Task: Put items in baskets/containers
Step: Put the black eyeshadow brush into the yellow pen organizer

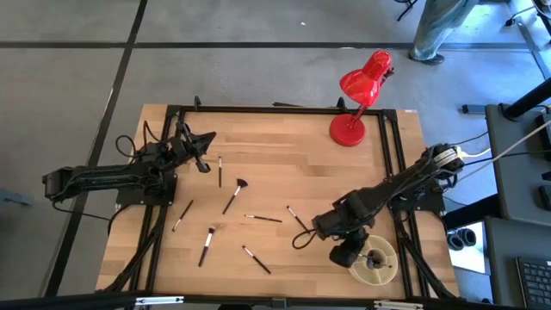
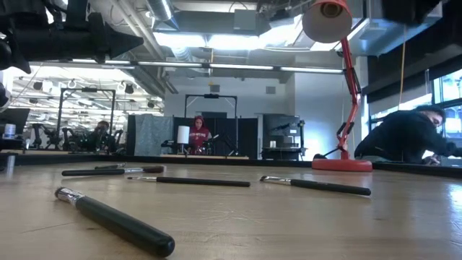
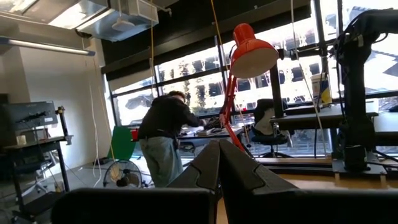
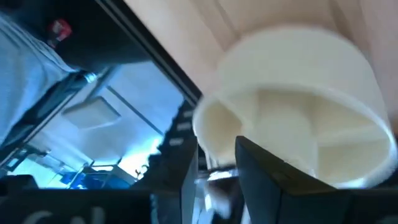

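Note:
Several thin dark makeup brushes lie flat on the wooden table, among them a fan-headed one (image 1: 234, 194), one near the front (image 1: 256, 258) and one close in the low view (image 2: 115, 220). The round cream divided dish (image 1: 376, 261) stands at the near right and fills the right wrist view (image 4: 298, 124); dark brush handles show inside it. My right gripper (image 1: 347, 255) hangs over the dish's left rim, its fingers (image 4: 261, 180) part open and empty. My left gripper (image 1: 203, 162) waits shut and empty at the far left (image 3: 219, 152). My right gripper holds nothing between its two fingers; a silver-and-pale piece (image 4: 217, 177) shows in the narrow gap. What that is, I cannot tell. The fingers point down at the dish. A brush lies let go in the dish.
A red desk lamp stands at the far right, its round base (image 1: 348, 130) on the table and its head (image 1: 366, 79) reaching past the far edge. A black frame runs along the table's edges. People show in the room beyond (image 2: 408, 133).

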Controlling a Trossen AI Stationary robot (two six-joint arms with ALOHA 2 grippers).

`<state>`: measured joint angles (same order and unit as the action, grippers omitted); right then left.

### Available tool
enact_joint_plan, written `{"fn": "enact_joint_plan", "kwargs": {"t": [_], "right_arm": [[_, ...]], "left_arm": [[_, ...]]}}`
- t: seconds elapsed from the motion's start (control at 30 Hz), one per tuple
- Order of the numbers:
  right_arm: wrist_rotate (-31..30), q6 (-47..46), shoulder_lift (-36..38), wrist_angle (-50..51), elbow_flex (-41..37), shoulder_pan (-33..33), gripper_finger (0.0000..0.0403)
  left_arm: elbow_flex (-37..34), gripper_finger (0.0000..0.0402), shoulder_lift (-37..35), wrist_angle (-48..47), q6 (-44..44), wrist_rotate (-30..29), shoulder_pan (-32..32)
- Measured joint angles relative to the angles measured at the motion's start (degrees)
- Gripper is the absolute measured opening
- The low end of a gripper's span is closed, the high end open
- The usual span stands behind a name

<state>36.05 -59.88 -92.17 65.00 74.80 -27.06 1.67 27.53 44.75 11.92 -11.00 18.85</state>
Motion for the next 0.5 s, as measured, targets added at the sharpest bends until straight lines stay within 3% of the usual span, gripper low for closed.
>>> {"fn": "enact_joint_plan", "kwargs": {"t": [0.17,0.3,0.37,0.5], "right_arm": [[-3.6,-1.7,0.7,10.4,7.0,-1.9,0.0108],[-10.2,-0.9,0.8,12.9,12.4,-3.0,0.0108],[-16.3,1.4,0.8,11.5,14.0,-3.1,0.0108],[-36.8,6.4,0.8,3.8,13.5,-2.3,0.0108]], "left_arm": [[0.0,0.0004,0.0,0.0,0.0,0.0,0.0],[0.0,0.0004,0.0,0.0,0.0,0.0,0.0],[0.0,0.0004,0.0,0.0,-0.1,0.0,0.0],[0.0,0.0004,0.0,0.0,-0.2,0.0,0.0]]}}
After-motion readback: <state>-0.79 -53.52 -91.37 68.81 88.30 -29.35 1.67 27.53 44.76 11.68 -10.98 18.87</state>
